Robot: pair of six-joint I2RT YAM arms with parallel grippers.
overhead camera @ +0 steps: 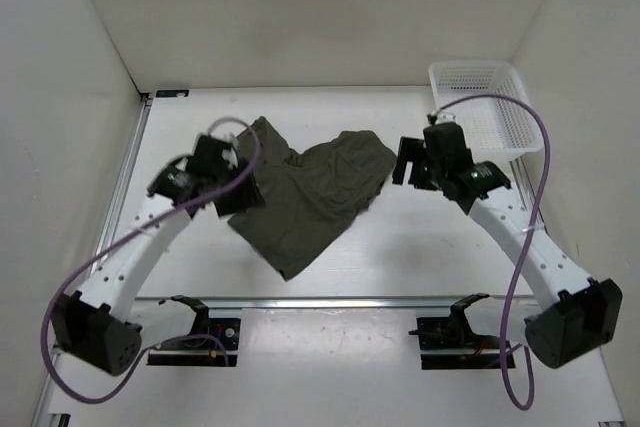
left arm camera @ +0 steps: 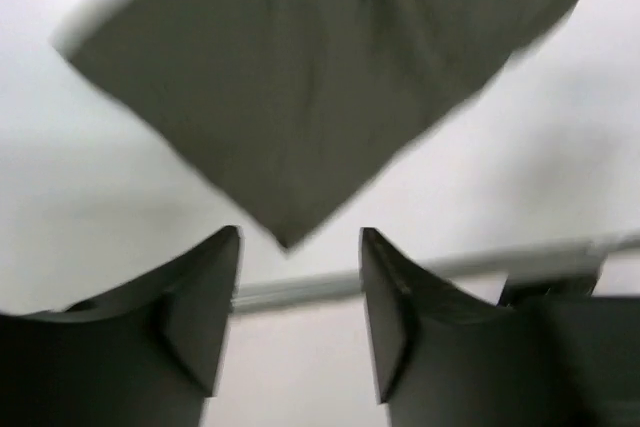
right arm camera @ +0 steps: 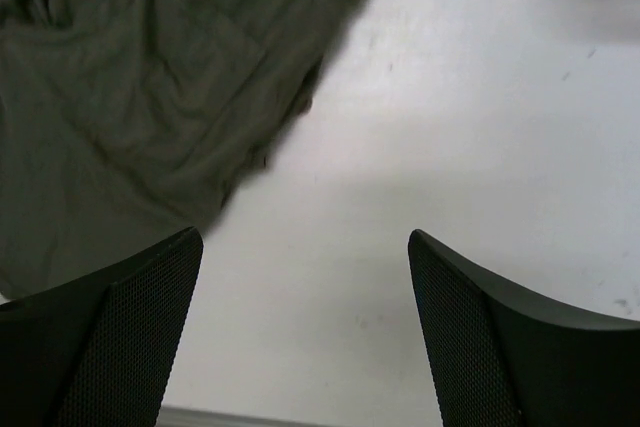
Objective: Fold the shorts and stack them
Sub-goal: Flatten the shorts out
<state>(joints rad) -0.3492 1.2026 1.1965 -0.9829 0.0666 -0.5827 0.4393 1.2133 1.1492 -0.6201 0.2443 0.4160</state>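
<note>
I see the shorts (overhead camera: 305, 192) lying crumpled in the middle of the table (overhead camera: 420, 247), between both arms (one corner points toward the near edge). The left claw (left arm camera: 300, 242) and right claw (right arm camera: 305, 237) both gape, holding nothing.

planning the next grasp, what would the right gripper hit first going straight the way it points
Most likely bare table, not cloth: the right gripper has its jaws open over white surface, with the shorts off toward the image's left. Depth is hard to judge.
</note>
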